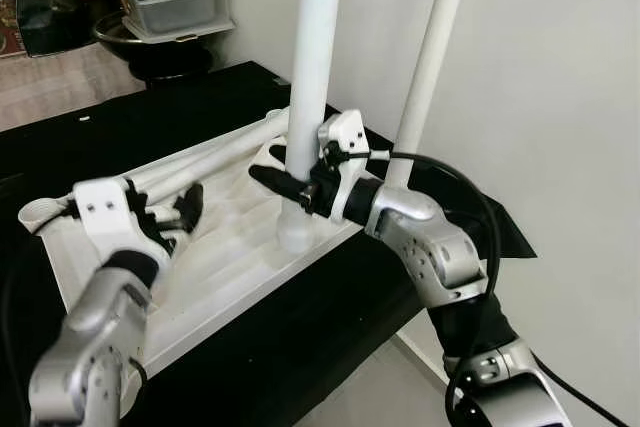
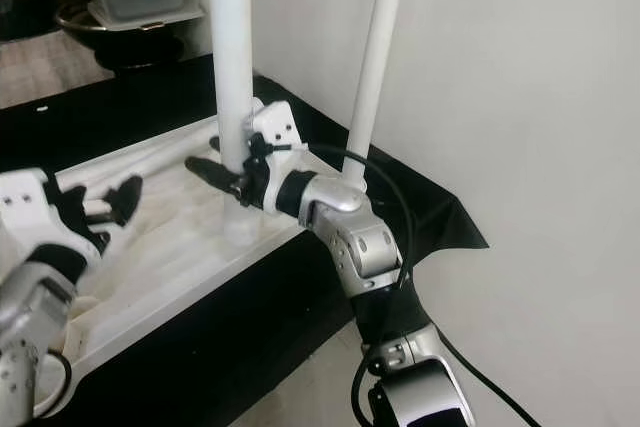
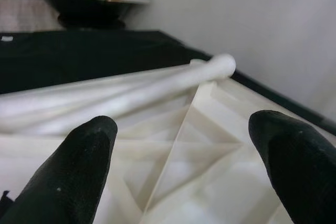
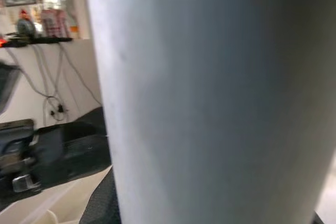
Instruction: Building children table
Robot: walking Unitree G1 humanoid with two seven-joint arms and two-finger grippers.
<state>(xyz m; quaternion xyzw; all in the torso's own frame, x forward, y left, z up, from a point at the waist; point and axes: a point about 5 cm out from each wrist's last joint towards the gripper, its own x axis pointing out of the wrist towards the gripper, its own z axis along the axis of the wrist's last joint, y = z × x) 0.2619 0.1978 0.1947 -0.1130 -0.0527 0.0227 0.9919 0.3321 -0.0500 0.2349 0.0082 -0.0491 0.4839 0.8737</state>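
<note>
— How far along is the table?
— Two legs (image 1: 312, 67) stand up from the tabletop (image 1: 230, 267), centre frame; two legs lie loose, upper left.
— And the hands?
— Right hand (image 1: 290, 185) clasps a standing leg; left hand (image 1: 175, 215) hovers open.

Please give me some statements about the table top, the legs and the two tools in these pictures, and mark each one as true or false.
1. The right tool is closed around an upright white leg. True.
2. The left tool is holding a leg. False: it is open over the white table top, holding nothing.
3. Two legs stand upright; the second leg is nearer to the wall. True.
4. The table top lies on a red cloth. False: the surface under it is black.
5. Loose legs lie flat on the table top. True.
6. The table top shows a smooth flat face. False: ribs are visible on it.
</note>
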